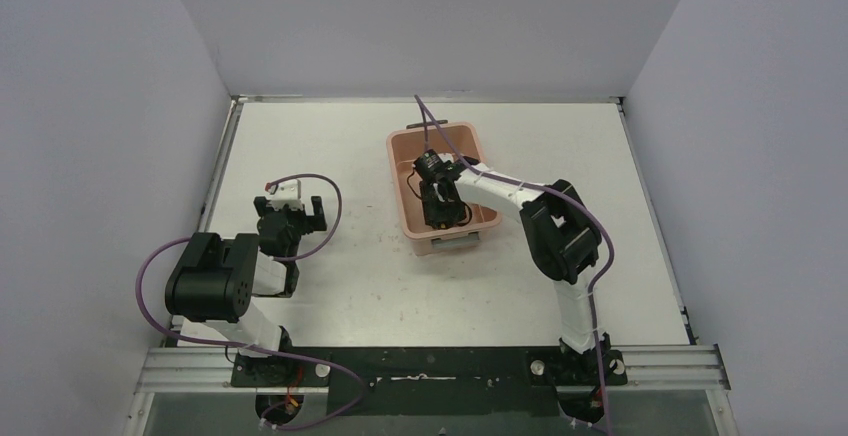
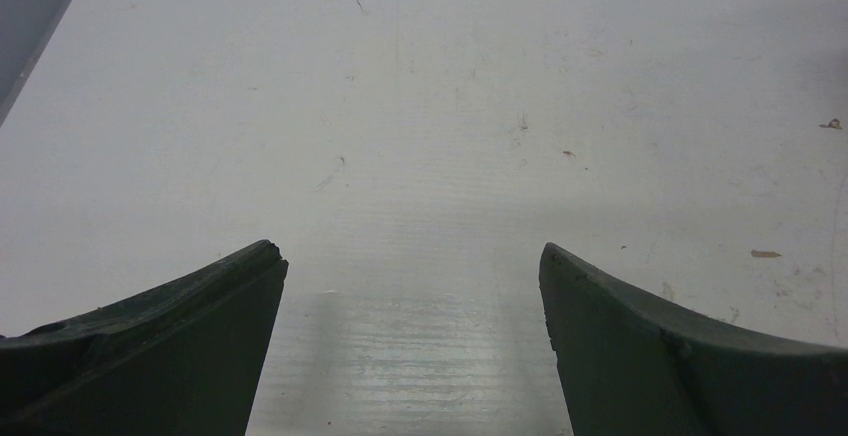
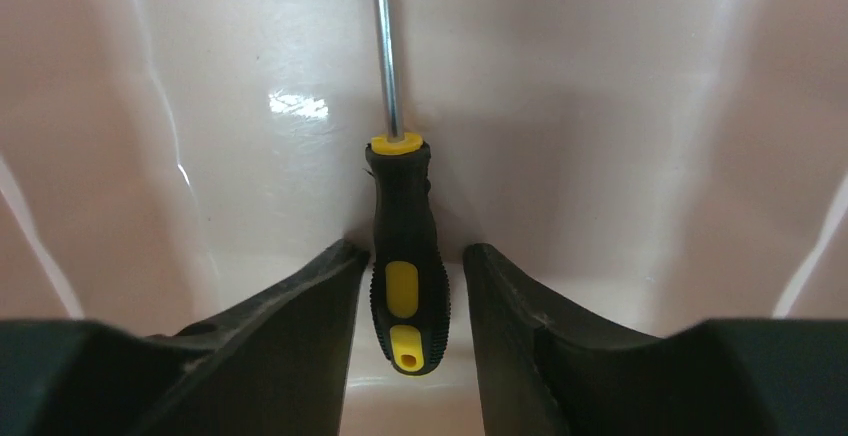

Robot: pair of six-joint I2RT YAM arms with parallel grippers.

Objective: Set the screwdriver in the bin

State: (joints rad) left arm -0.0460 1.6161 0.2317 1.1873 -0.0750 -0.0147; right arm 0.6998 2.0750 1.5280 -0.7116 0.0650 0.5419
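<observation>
The salmon-pink bin (image 1: 402, 201) stands right of the table's middle. My right gripper (image 1: 441, 206) reaches down inside it. In the right wrist view the screwdriver (image 3: 405, 246), with its black and yellow handle and thin metal shaft, lies on the bin's floor (image 3: 620, 156) with the shaft pointing away. Its handle sits between the fingers of my right gripper (image 3: 412, 254), which is open, with a clear gap on the right side. In the top view the screwdriver is hidden under the gripper. My left gripper (image 1: 292, 218) is open and empty, low over the bare table (image 2: 410, 254).
The white table (image 1: 330, 156) is walled on the left, back and right. The bin's near short end has a pale grey handle (image 1: 452, 244). Purple cables loop round both arms. A black rail runs along the near edge (image 1: 430, 366).
</observation>
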